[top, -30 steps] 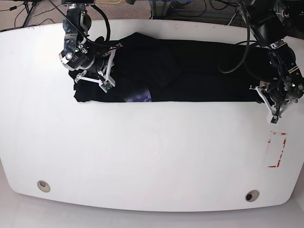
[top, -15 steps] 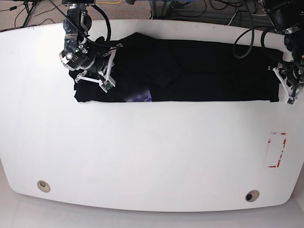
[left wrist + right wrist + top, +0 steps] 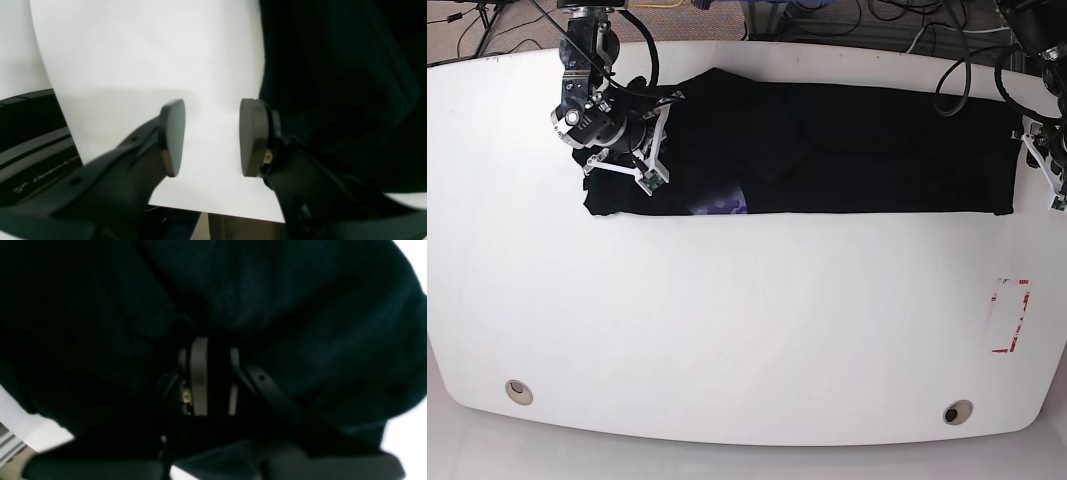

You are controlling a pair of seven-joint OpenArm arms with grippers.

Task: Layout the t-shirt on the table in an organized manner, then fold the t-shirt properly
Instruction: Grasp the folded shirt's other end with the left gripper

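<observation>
Here, right end effector [image 3: 213,376] pinching t-shirt [image 3: 827,150], left end effector [image 3: 211,136] agape, empty

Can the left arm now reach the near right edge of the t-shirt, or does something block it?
Probably yes. The left gripper is open over bare table, right beside the t-shirt edge, with nothing between them.

Black t-shirt [image 3: 267,306] folds hide whatever the right gripper [image 3: 213,376] fingers pinch.

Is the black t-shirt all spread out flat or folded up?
Folded. The black cloth t-shirt lies as a long narrow band across the white table, its layers doubled over, with just a bit of purple print peeking out.
</observation>
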